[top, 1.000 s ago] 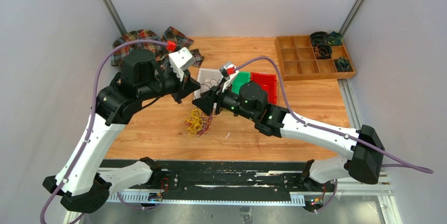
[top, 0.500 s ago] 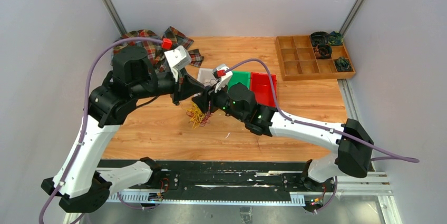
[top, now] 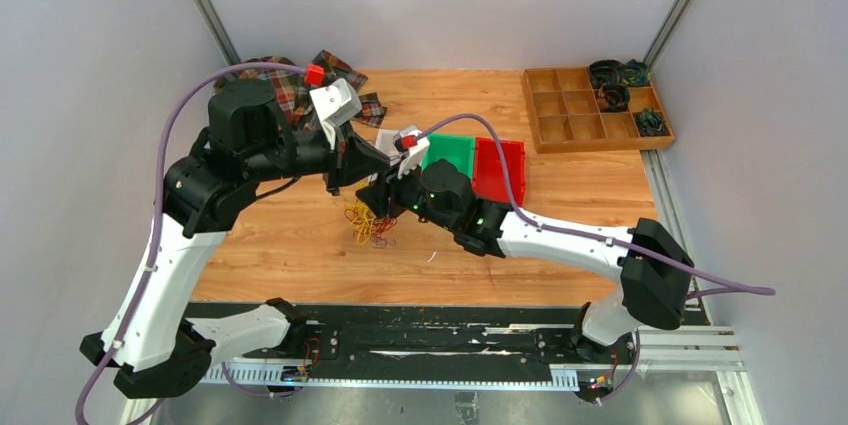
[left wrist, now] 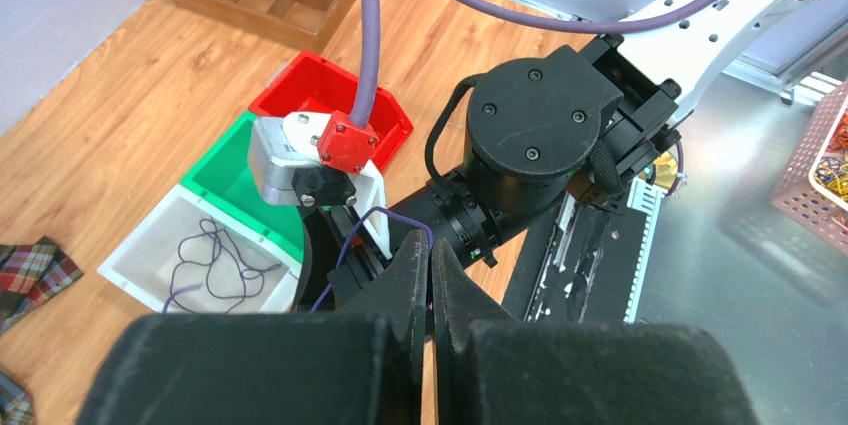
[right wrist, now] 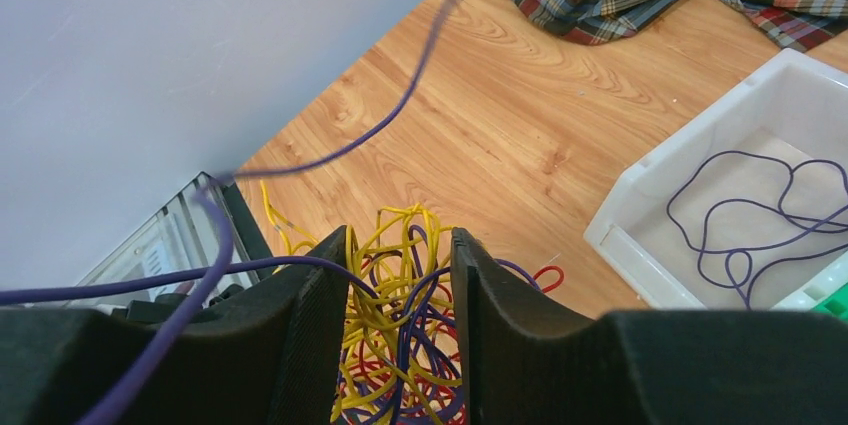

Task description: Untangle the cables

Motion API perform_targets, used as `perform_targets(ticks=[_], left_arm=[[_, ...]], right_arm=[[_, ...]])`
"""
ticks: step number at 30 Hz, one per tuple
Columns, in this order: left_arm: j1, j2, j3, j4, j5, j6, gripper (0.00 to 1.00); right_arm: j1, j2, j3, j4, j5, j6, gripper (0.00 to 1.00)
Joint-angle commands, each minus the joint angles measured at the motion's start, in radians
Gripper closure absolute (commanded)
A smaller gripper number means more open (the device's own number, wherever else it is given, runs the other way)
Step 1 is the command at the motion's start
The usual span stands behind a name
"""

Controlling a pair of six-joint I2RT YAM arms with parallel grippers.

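Note:
The cables (top: 366, 225) hang as a yellow, red and purple tangle in the air, from between my right gripper's fingers. My left gripper (left wrist: 431, 255) is shut on one purple cable (left wrist: 350, 240), which arcs out of its tips. That slack purple strand (right wrist: 400, 115) runs up and away across the right wrist view. My right gripper (right wrist: 400, 295) straddles the tangle (right wrist: 410, 345). Its fingers stand apart on either side, and loose wires fill the gap and touch both pads. From above, the left gripper (top: 372, 167) hovers just over the right gripper (top: 378, 197).
A white bin (right wrist: 620, 235) holds one loose purple cable (right wrist: 740, 235). Beside it sit a green bin (top: 450, 153) and a red bin (top: 500, 165). A wooden compartment tray (top: 580, 110) stands at the back right and a plaid cloth (top: 290, 80) at the back left.
The right gripper has shifted left, and the left gripper has risen. The right gripper's jaws have narrowed around the tangle, and the tangle has slid a little to the left.

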State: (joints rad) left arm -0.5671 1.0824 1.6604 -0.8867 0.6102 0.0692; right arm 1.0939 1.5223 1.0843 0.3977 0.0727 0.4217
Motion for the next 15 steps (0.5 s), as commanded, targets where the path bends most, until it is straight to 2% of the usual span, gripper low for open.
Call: perform_targets(ticks=[1,15], left_arm=[[-0.007,0.007,0.065,0.017,0.032,-0.014,1.00],[-0.007,0.073,0.294,0.016,-0.090,0.055,1.00]], right_arm=[[0.015,0.024,-0.014,0.021,0.003,0.022,0.61],[0.015,0.063,-0.222,0.077,0.072,0.078,0.64]])
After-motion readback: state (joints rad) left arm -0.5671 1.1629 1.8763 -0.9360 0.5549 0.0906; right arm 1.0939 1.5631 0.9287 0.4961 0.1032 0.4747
